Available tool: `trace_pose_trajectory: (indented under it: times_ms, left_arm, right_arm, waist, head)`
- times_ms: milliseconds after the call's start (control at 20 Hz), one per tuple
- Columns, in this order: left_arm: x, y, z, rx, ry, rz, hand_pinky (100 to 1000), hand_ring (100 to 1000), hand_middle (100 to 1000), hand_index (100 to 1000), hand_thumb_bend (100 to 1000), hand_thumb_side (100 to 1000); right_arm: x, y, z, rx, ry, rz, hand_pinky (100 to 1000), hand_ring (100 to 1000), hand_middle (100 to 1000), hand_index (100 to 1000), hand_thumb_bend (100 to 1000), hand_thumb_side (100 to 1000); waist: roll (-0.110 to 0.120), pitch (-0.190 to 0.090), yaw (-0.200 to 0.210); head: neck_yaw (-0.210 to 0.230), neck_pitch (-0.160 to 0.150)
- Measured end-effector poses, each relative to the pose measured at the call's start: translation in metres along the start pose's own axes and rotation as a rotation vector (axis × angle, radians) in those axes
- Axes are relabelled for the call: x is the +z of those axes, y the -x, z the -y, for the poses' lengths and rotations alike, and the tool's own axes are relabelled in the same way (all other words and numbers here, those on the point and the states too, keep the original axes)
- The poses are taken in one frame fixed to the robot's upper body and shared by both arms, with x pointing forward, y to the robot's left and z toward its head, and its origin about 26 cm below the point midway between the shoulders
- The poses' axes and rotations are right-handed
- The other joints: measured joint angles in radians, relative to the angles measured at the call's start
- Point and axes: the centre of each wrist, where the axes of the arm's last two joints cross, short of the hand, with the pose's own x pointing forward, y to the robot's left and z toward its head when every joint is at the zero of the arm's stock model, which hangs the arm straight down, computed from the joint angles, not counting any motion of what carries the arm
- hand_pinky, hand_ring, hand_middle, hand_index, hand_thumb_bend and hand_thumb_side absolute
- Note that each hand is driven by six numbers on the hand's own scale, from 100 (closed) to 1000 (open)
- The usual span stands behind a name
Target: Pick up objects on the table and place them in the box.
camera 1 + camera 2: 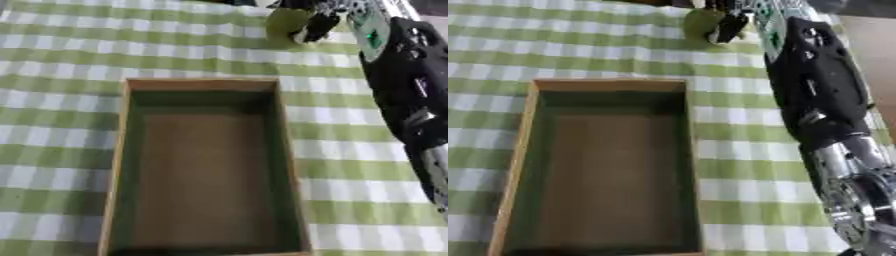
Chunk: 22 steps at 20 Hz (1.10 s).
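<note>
A green-and-white checked tablecloth (52, 150) covers the table. A rectangular wooden box (122, 165) sits near the centre. The black right arm (815, 95) reaches far, its hand (317, 21) curled around a round yellow-green object (285, 22) beyond the box. No legible writing shows.

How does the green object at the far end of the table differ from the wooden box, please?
The green object is small and rounded; the wooden box is large, rectangular and open-topped. The green object sits at the right robot hand, whose fingers are around it; the box lies untouched and looks empty. Both are over the green checked cloth.
</note>
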Motion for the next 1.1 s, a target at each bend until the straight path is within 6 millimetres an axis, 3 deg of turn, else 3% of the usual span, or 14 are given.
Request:
trace_pose_trajectory:
  times_ms: [400,750,1100]
  left_arm:
    - [0.004,0.003,-0.002,-0.008,0.003,-0.015,512,691,555,806,100,707]
    - [0.006,0.004,-0.004,-0.015,-0.002,-0.023,513,692,555,806,100,705]
    - [0.007,0.005,-0.004,-0.018,-0.006,-0.028,513,692,555,805,100,704]
  right_arm:
    - [0.007,-0.006,0.036,0.065,0.119,0.135,703,535,368,515,320,100]
    - [0.034,-0.003,0.062,0.144,0.225,0.379,711,549,442,540,309,100]
    - [0.058,-0.038,0.067,0.184,0.279,0.654,659,531,444,542,308,100]
  waist:
    - [0.003,-0.028,-0.019]
    - [0.003,-0.044,-0.031]
    - [0.006,-0.06,-0.038]
  head:
    - [0.012,0.024]
    - [0.03,0.031]
    - [0.035,0.04]
